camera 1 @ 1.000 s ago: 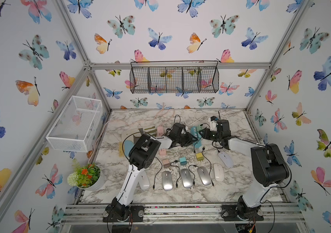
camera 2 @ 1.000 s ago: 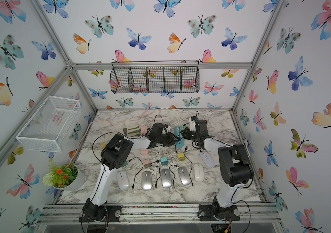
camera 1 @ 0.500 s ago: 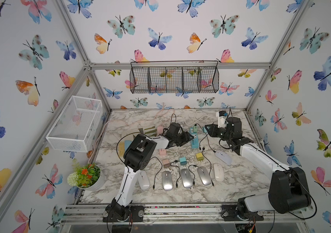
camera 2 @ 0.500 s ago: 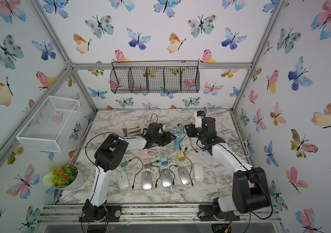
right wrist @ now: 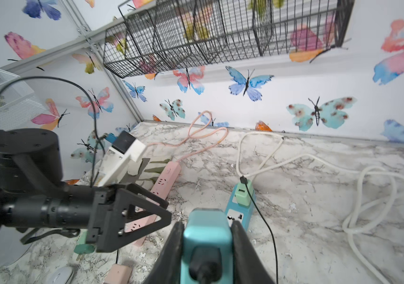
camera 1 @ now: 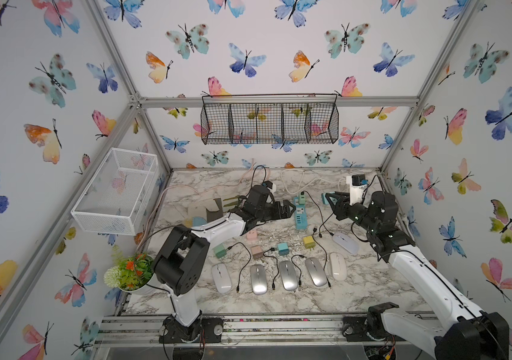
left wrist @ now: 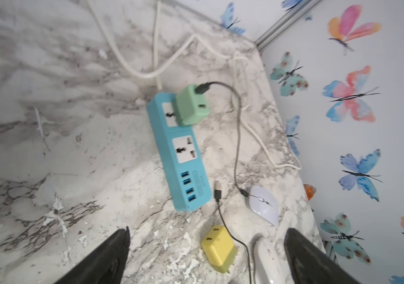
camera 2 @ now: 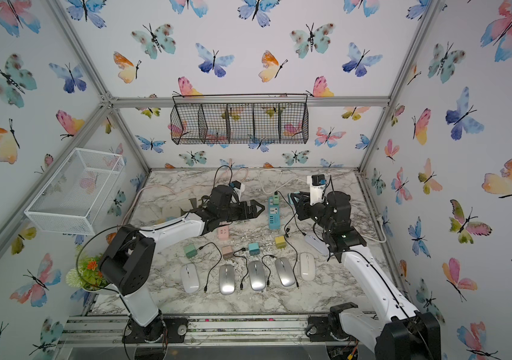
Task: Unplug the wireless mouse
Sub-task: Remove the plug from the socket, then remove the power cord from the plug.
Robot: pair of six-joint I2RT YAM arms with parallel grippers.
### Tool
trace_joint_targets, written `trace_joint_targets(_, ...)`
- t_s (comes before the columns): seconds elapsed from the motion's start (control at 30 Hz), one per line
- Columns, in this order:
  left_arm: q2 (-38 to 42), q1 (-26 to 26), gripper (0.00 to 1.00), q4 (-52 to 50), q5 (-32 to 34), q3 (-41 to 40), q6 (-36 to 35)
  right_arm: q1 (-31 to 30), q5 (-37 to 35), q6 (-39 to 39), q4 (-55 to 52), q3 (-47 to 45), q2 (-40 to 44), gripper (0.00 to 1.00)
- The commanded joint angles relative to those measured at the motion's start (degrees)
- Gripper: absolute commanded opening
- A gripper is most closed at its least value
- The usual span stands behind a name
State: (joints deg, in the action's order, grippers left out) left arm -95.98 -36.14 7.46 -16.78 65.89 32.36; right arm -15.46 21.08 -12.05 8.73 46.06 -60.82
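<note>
Right gripper (right wrist: pixel 207 223): it was closed on the teal adapter (right wrist: pixel 205 242), pinching its two sides. It held the adapter, apparently off the table, to the right of the strip's far end.
Black plug (right wrist: pixel 204 264): it sat in the teal adapter's face. Where its lead ran could not be followed.
Left gripper (camera 1: pixel 288 209): its jaws were spread wide and held nothing. It hovered just left of the blue power strip (left wrist: pixel 183 172).
White mouse (left wrist: pixel 263 205): it lay on the marble table (left wrist: pixel 73 147), right of the strip's near end.
Black cable (left wrist: pixel 237 137): it ran from the mouse to the green adapter (left wrist: pixel 192 105) in the strip's far socket, so the mouse looked still connected.
Step in hand: this was probably holding up the teal adapter so the left gripper could pull out its black plug.
Doing it well: the free left gripper would best grasp the black plug in the held teal adapter. The pull should go straight along the plug's axis.
Risk: a slanted tug would likely twist the held adapter.
</note>
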Motion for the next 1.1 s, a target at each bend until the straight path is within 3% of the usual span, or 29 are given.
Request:
trace_joint_targets(0.0,8.2,-0.6,0.98,0.2,4.5,-2.0,-11.1,-0.1,4.0,2.4,4.0,0.2,1.8,0.02)
trace_joint_targets(0.17,17.9,-2.3,0.98,4.5,12.8,-5.8,-21.9,-0.1,11.5,1.5,3.5,3.2,0.6,0.02)
trace_joint_targets(0.33,23.6,-2.8,0.99,19.2,5.8,-14.3,-33.6,-0.2,21.2,-0.3,1.3,7.1,-3.0,0.02)
trace_joint_targets(0.5,23.3,-4.3,0.95,15.1,3.8,-11.3,-40.0,-0.2,24.3,-0.5,-1.5,8.9,-4.5,0.02)
trace_joint_targets(0.63,21.9,-8.4,0.94,8.0,7.0,-6.8,-46.2,-0.2,24.8,-0.5,-2.6,9.5,-4.7,0.02)
trace_joint_targets(0.73,22.3,-10.9,1.00,9.6,6.9,-8.0,-51.0,-0.2,27.1,-1.0,-3.5,10.8,-5.5,0.02)
trace_joint_targets(1.07,19.5,-14.0,0.97,10.8,12.0,-5.6,-60.7,-0.3,35.4,-2.8,-7.9,14.0,-7.3,0.02)
